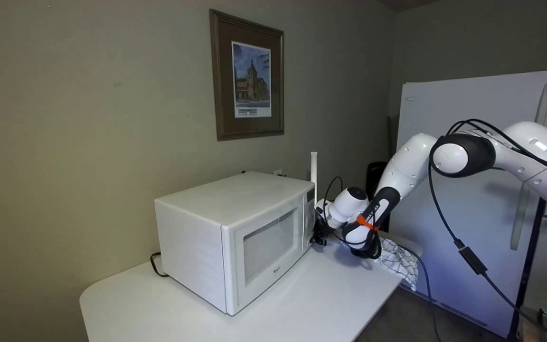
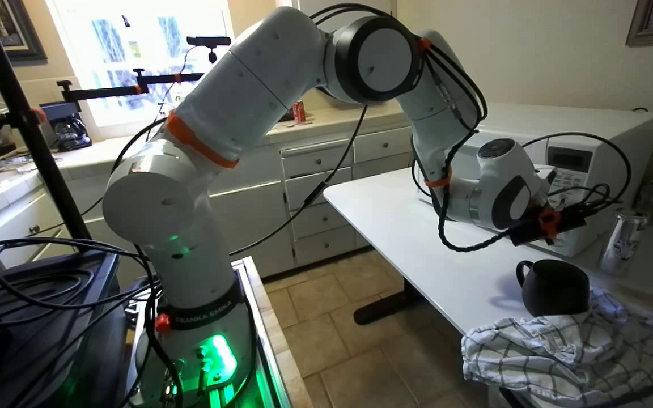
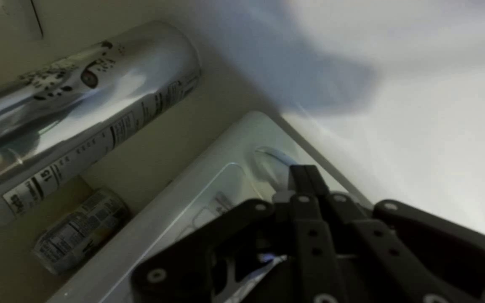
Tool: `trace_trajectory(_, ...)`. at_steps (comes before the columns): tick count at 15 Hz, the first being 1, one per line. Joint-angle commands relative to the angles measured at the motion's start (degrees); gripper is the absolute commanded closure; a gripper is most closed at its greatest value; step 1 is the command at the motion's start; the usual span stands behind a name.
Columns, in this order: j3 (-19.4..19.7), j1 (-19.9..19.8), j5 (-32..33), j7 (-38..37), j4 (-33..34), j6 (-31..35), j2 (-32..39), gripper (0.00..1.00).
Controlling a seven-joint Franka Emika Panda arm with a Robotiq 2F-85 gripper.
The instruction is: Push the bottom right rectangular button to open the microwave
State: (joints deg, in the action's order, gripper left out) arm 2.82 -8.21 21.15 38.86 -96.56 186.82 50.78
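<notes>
The white microwave (image 1: 197, 204) stands on a white table, its door (image 1: 268, 247) looking shut. In an exterior view its control panel (image 2: 567, 175) is partly behind my arm. In the wrist view the panel's lower end (image 3: 221, 189) shows, with a raised button (image 3: 274, 162) in a recess near the bottom edge. My gripper (image 3: 307, 170) is shut and empty, its fingertips together over the button's near part. I cannot tell whether they touch it. In an exterior view the gripper (image 1: 319, 236) is at the lower right of the microwave front.
A tall silver can (image 2: 621, 241) stands beside the microwave and shows large in the wrist view (image 3: 141, 80). A smaller can (image 3: 82, 231) lies behind it in view. A dark mug (image 2: 556, 286) and checked towel (image 2: 530, 357) are near the table's edge. A fridge (image 1: 463, 199) stands beyond.
</notes>
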Motion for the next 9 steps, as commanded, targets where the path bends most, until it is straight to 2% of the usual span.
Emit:
trace_trajectory(1,-0.1,-0.3,1.8,-1.8,0.1,-0.1,0.0,0.99)
trace_trajectory(3,3.5,2.4,1.4,-2.3,3.9,6.4,3.8,1.0)
trace_trajectory(4,6.9,5.2,0.9,-2.9,5.1,9.7,5.4,1.0)
trace_trajectory(7,14.3,12.0,-4.3,0.4,6.4,15.3,9.1,1.0)
trace_trajectory(9,18.1,15.1,-7.1,1.2,8.7,18.3,12.8,1.0)
